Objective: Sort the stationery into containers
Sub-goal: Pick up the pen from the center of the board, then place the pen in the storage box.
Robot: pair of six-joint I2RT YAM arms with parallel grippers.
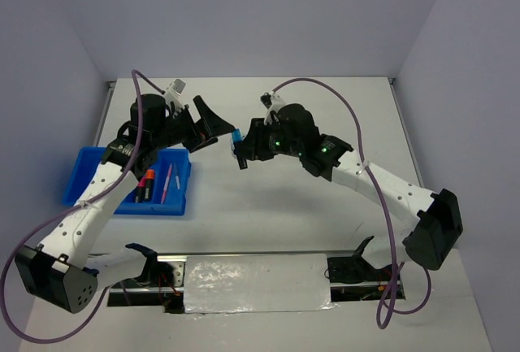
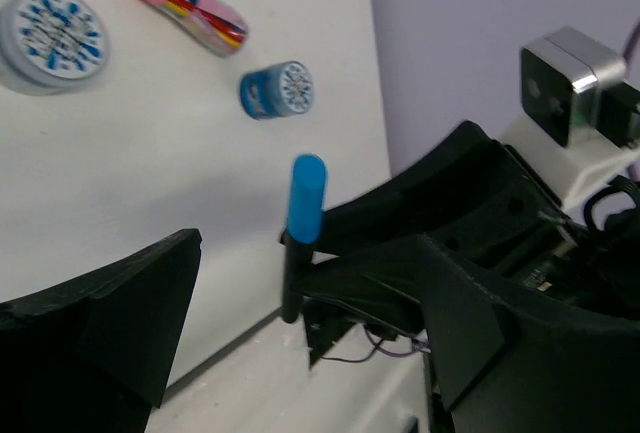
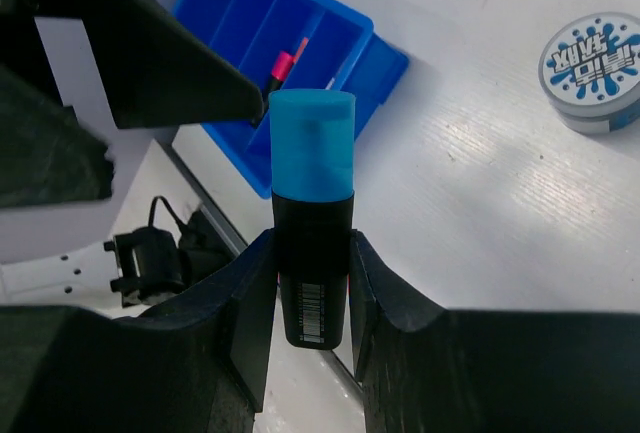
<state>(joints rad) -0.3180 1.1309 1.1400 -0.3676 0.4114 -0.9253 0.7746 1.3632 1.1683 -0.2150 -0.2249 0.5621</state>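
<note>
Blue-capped highlighter (image 3: 312, 203) clamped in the right end effector (image 3: 312, 253), mid-air opposite the spread-apart left end effector (image 1: 210, 127).

Both arms bend inward, tips nearly meeting. The left end effector (image 1: 210, 127) is spread wide; the right end effector (image 3: 312, 245) clamps a highlighter (image 3: 312, 153) between its fingers.

blue-capped highlighter (image 3: 312, 243) clamped in gripper (image 3: 310, 293), blue tray (image 3: 240, 13)

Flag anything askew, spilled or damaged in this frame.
Nothing stands out. The right gripper grips the blue-capped highlighter squarely by its black body, facing the open left gripper. The blue tray lies flat, its contents inside the compartments.
</note>
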